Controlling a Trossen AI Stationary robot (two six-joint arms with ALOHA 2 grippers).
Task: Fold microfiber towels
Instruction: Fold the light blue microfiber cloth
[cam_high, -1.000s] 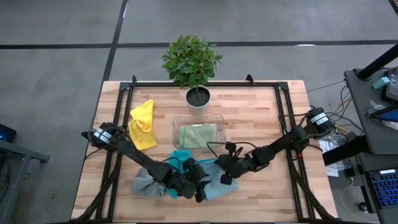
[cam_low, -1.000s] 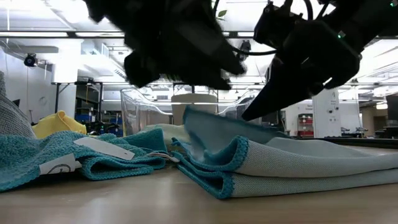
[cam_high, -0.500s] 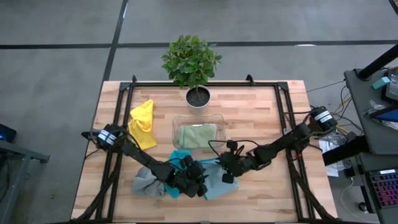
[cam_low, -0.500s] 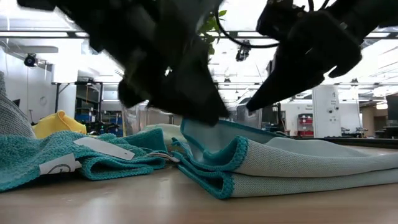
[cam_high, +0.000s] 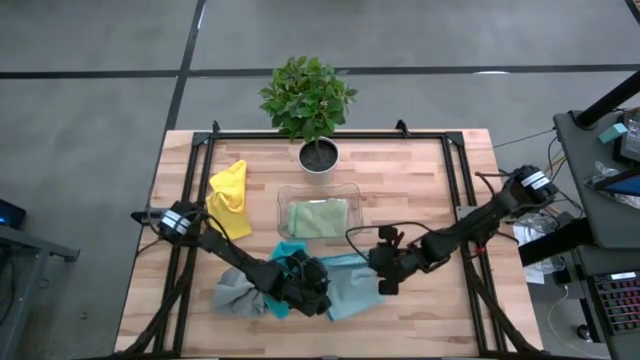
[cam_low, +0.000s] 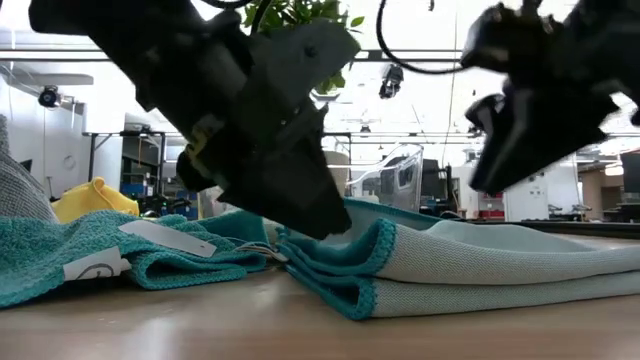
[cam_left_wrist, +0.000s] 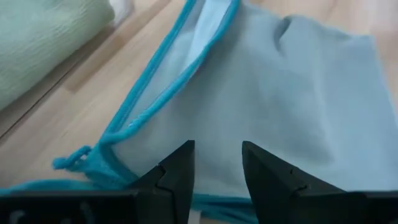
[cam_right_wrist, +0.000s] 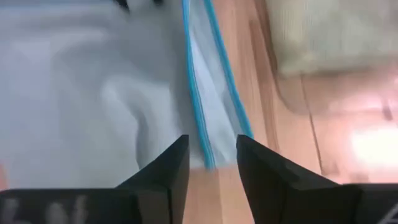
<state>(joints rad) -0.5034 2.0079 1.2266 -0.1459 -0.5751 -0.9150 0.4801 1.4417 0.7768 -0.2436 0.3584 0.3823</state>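
Observation:
A light blue towel (cam_high: 345, 285) with a teal-stitched edge lies folded on the table near the front middle. My left gripper (cam_left_wrist: 217, 165) is open and stands on it from the left, over its near-left corner. My right gripper (cam_right_wrist: 212, 165) is open and hangs clear above the towel's right edge (cam_right_wrist: 198, 112), touching nothing. A teal towel (cam_high: 290, 250) and a grey towel (cam_high: 232, 292) lie crumpled beside the left arm. A yellow towel (cam_high: 228, 200) lies at the left. A sage green towel (cam_high: 318, 216) lies folded in the clear tray (cam_high: 285, 195). My left gripper presses its open fingertips (cam_low: 318, 222) down on the light blue towel's top layer (cam_left_wrist: 217, 140), close to the stitched edge. The fingers slant down from the table's left. Nothing is pinched between them. The towel lies flat on the table in two layers.
A potted plant (cam_high: 312, 150) stands behind the tray at the far middle. A black frame rail (cam_high: 455, 200) runs along each side of the wooden table. Bare wood shows at the right and along the front edge.
My right gripper has opened, let go of the light blue towel's raised flap and drawn back toward the table's right edge. My left gripper has sunk onto the towel. The flap that stood up now lies flat on the lower layer.

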